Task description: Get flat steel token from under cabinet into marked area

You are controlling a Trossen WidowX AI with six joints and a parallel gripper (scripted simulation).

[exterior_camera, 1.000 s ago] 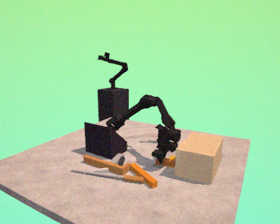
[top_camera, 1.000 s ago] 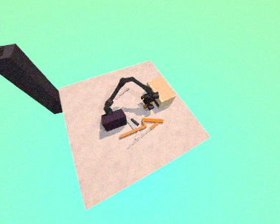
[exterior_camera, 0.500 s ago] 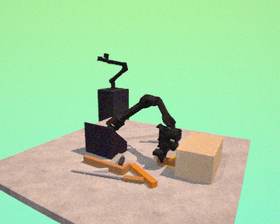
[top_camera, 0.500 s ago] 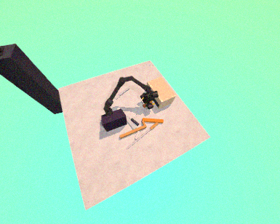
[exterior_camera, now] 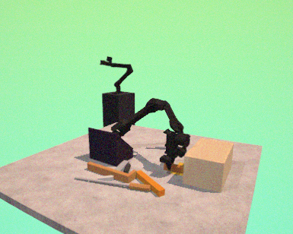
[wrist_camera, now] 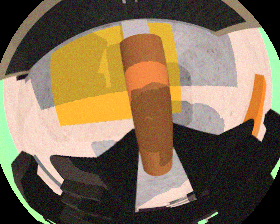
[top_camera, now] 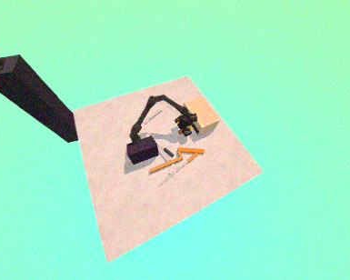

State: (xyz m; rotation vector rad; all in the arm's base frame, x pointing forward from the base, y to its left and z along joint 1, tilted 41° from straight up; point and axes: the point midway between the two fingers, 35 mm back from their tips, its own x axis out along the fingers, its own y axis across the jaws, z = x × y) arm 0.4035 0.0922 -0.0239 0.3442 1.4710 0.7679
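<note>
1. Flat steel token: hidden or too small to make out, so its place cannot be told.
2. The tool (top_camera: pixel 185 131) (exterior_camera: pixel 168 163) (wrist_camera: pixel 152 129) is closed around a brown handle (exterior_camera: pixel 176 168) (wrist_camera: pixel 150 107) with an orange band.
3. A pale shaft (wrist_camera: pixel 134 28) runs from the handle toward the cabinet (top_camera: pixel 205 111) (exterior_camera: pixel 208 165).
4. The handle crosses above the yellow marked area (exterior_camera: pixel 177 173) (wrist_camera: pixel 78 82).
5. On the counter (top_camera: pixel 125 218) (exterior_camera: pixel 161 213) (wrist_camera: pixel 26 115), a thin rod (top_camera: pixel 169 177) (exterior_camera: pixel 102 182) lies well apart from the cabinet.

A thin, matte black jointed arm of angular links (top_camera: pixel 145 112) (exterior_camera: pixel 142 114) is seen. It is ended by a bulky black gripper with dark, angular fingers (top_camera: pixel 186 132) (exterior_camera: pixel 167 162). No colour but black is shown on its links.
</note>
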